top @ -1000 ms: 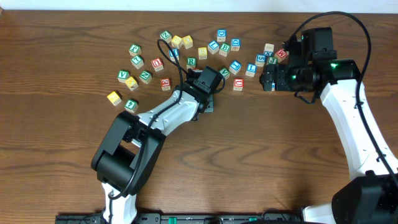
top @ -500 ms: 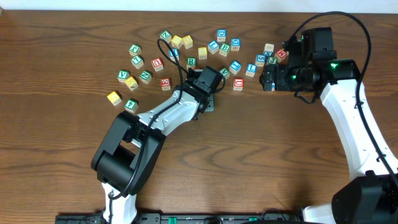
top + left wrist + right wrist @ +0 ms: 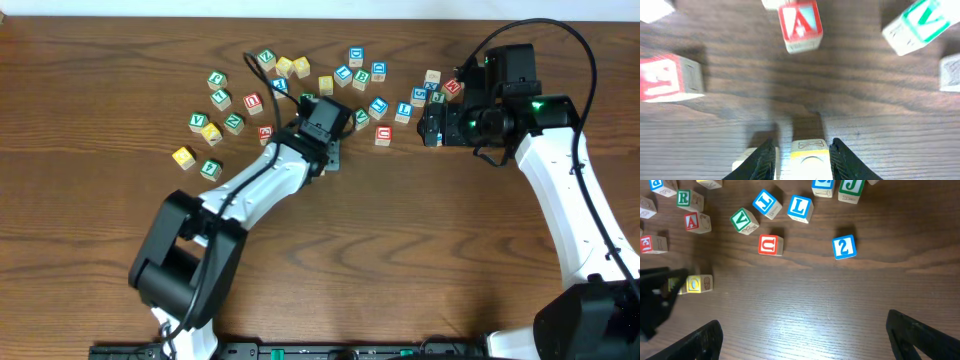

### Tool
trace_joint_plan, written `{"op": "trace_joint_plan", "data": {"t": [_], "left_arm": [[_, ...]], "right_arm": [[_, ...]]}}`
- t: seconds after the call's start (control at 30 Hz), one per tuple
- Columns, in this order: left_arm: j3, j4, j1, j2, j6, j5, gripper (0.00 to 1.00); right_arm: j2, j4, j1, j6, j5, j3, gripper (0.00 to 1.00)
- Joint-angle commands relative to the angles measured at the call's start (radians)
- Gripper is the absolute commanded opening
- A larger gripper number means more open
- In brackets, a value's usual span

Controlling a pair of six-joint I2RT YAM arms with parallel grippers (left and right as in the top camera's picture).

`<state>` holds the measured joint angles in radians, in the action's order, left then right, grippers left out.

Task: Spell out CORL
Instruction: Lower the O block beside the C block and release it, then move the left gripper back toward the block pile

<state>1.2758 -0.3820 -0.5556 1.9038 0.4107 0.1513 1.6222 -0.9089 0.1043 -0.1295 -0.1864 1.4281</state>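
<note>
Up-left my left gripper [image 3: 801, 152] has shifted, pinching a yellow cube [image 3: 810, 159] at its view's bottom centre. I see the right gripper [image 3: 802, 320] spread wide, with the L cube [image 3: 800, 207] ahead of it, upper centre.

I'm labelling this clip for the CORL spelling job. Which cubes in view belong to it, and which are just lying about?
Belong to the job:
yellow O cube, green R cube, blue L cube. No C is legible in any view.

Just lying about:
red A cube, green V cube, blue 2 cube, green J cube.
</note>
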Motion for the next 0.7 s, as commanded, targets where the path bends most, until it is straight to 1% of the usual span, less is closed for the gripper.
{"op": "trace_joint_plan", "data": {"t": [0.0, 0.33, 0.5, 0.67], "left_arm": [[0.012, -0.010, 0.014, -0.068, -0.021, 0.019, 0.35], [0.012, -0.084, 0.036, -0.234, -0.020, 0.019, 0.35], [0.012, -0.156, 0.086, -0.317, -0.017, 0.019, 0.35], [0.012, -0.230, 0.165, -0.374, -0.017, 0.019, 0.34]], "right_arm": [[0.002, -0.001, 0.009, -0.012, 0.001, 0.021, 0.99], [0.002, 0.000, 0.010, -0.012, -0.010, 0.021, 0.99], [0.002, 0.001, 0.010, -0.012, -0.034, 0.021, 0.99], [0.002, 0.011, 0.010, -0.012, -0.034, 0.021, 0.99]]}}
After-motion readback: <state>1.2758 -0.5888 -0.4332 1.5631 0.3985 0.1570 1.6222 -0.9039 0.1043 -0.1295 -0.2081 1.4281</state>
